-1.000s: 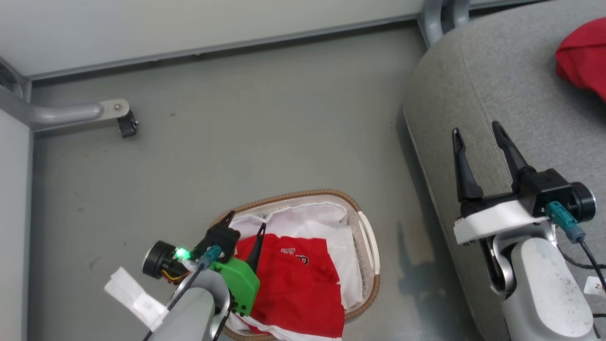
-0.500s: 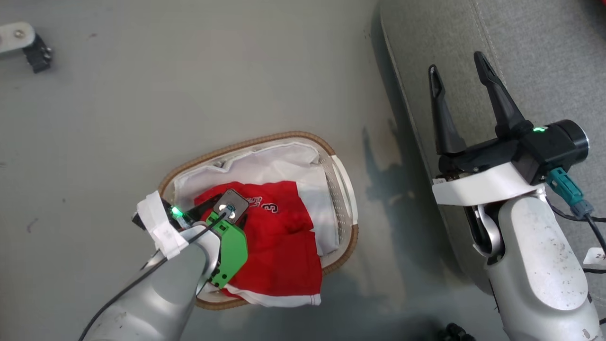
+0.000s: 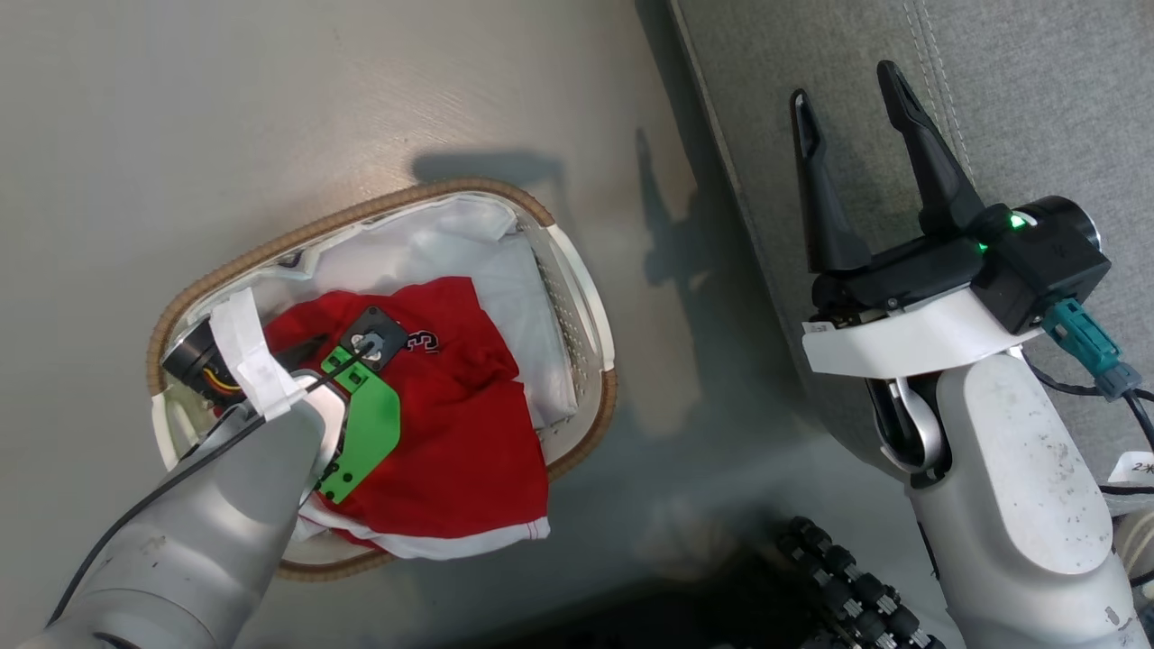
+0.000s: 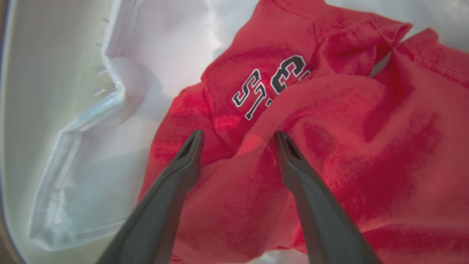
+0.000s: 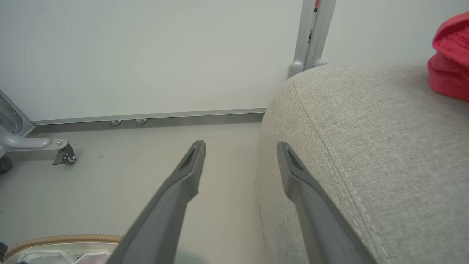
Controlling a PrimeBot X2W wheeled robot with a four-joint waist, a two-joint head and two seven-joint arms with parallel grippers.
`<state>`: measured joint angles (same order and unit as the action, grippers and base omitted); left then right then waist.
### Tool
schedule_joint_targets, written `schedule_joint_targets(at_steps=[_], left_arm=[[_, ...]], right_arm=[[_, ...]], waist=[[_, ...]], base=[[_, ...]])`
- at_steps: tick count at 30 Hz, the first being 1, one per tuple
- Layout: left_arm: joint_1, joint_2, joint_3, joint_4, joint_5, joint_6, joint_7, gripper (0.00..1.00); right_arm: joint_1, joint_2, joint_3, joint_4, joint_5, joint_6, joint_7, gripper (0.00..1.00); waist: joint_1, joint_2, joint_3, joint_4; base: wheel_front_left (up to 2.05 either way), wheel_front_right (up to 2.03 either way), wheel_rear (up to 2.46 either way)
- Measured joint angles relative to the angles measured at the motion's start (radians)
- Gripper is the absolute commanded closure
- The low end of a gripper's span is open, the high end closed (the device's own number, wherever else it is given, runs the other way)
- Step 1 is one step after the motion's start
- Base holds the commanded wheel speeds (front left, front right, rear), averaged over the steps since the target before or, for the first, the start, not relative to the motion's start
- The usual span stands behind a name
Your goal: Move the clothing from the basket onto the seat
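Left wrist view: left fingers [image 4: 177,176] wide, straddling raised fold of clothing [image 4: 366,146] in basket [image 3: 563,306]; right fingers [image 3: 933,171] wide, farther off, by seat [image 3: 1037,90].

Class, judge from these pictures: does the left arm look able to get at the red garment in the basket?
Likely yes: the left gripper is open, fingers at the red garment in the basket, nothing between.
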<state>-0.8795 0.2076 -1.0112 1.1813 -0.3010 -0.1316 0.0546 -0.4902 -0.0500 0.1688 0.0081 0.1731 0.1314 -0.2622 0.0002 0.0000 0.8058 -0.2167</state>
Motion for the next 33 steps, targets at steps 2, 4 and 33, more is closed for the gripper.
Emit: schedule_joint_targets(at_steps=[2, 4, 33], left_arm=[[-0.005, 0.012, -0.021, 0.005, -0.016, 0.0, 0.019, 0.0], [-0.005, 0.022, -0.042, 0.009, -0.038, 0.0, 0.043, 0.0], [0.08, -0.008, -0.205, -0.174, -0.274, 0.0, -0.283, 1.0]], right_arm=[[-0.008, 0.0, 0.007, -0.001, 0.013, 0.0, 0.0, 0.0], [-0.014, 0.0, 0.013, -0.002, 0.022, 0.0, 0.0, 0.0], [0.112, 0.002, -0.025, 0.141, -0.09, 0.0, 0.0, 0.0]], waist=[[0.0, 0.0, 0.02, -0.015], [0.0, 0.0, 0.037, -0.031], [-0.0002, 0.0, -0.224, 0.042]], base=[[0.0, 0.0, 0.0], [0.0, 0.0, 0.0], [0.0, 0.0, 0.0]])
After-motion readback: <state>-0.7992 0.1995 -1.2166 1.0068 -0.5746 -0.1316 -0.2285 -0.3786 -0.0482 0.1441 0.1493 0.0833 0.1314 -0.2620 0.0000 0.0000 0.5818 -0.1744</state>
